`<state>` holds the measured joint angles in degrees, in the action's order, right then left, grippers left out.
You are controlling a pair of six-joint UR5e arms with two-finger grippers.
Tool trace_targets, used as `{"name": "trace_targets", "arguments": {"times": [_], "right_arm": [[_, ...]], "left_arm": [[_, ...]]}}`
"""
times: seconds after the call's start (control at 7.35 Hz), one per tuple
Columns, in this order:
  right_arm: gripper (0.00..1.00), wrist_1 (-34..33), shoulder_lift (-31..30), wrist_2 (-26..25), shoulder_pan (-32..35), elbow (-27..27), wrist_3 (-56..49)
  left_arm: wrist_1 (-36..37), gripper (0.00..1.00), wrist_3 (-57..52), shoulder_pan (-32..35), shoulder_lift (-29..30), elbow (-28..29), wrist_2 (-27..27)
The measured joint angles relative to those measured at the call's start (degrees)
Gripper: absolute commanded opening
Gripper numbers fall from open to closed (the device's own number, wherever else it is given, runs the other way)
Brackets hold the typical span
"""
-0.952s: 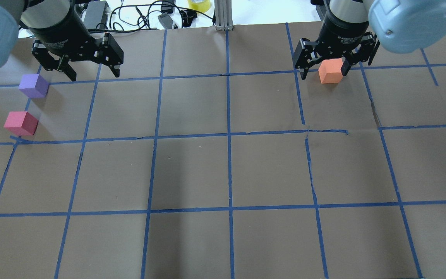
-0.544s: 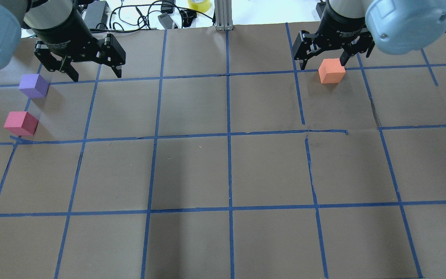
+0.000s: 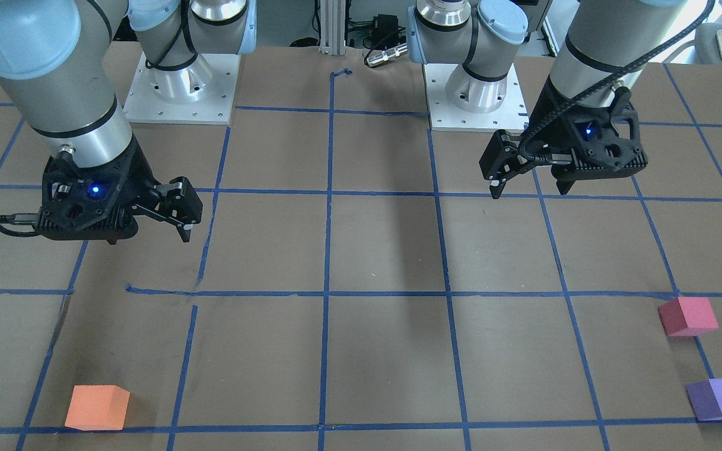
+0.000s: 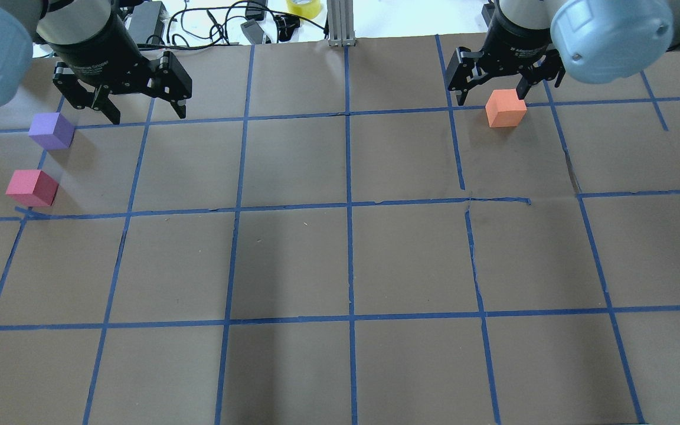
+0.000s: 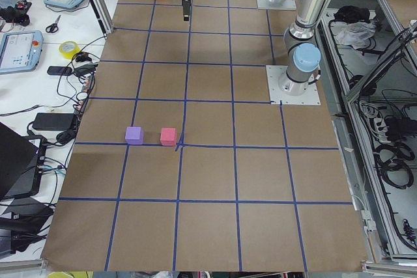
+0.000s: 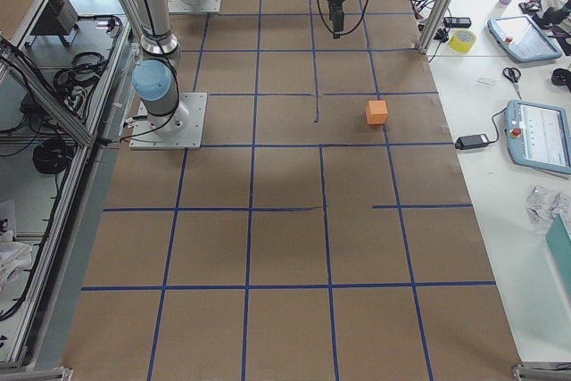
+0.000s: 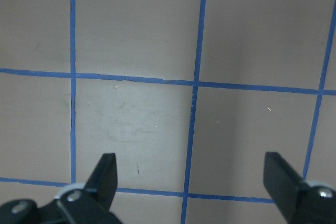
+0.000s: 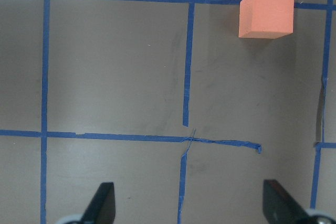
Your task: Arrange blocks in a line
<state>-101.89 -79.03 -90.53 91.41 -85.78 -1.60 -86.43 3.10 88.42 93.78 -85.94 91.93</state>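
Blocks lie in two places. The small matte orange foam cube [image 4: 505,108] rests flat on the brown-paper bench [image 4: 411,260], its far edge against one of the blue tape lines [image 4: 293,116] that grid the surface. Well apart from the orange cube, toward the robot's left end of the bench, sits the purple foam cube [image 4: 51,130], about as far out from the robot as the orange cube. The pinkish-red foam cube [image 4: 31,188] stands near the purple one, on the side closer to the robot than the orange cube's row.

Above the bench on the robot's side of the orange cube hangs the right end effector [image 8: 190,203], fingers spread wide with nothing between them. In its wrist view the orange cube lies ahead, toward the right-hand finger's side, clear of both fingers.

Far from the orange cube, closer to the purple and pinkish-red pair, the left end effector [image 3: 530,189] hovers spread just as wide, gripping nothing, with only bare paper and tape under it.
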Motion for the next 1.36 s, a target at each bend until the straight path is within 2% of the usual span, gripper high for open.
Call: {"name": "trace_targets", "arguments": {"times": [0.41,0.68,0.95,1.36], "right_arm": [[1.0,-6.2,4.3,-0.8,-1.8,0.0,-0.5],[1.0,-10.8,8.3,-2.0,-5.2,0.0,-5.2],[1.0,-18.2,13.1,-2.1,-7.6,0.0,-11.7],[1.0,-27.7,20.0,-1.6,-9.5,0.0,-15.5]], "left_arm": [[0.1,1.0,0.1,0.1,0.6,0.0,0.0],[0.1,1.0,-0.2,0.2,0.7,0.0,0.0],[0.1,1.0,-0.3,0.2,0.7,0.0,0.0],[0.1,1.0,-0.4,0.2,0.6,0.0,0.0]]}}
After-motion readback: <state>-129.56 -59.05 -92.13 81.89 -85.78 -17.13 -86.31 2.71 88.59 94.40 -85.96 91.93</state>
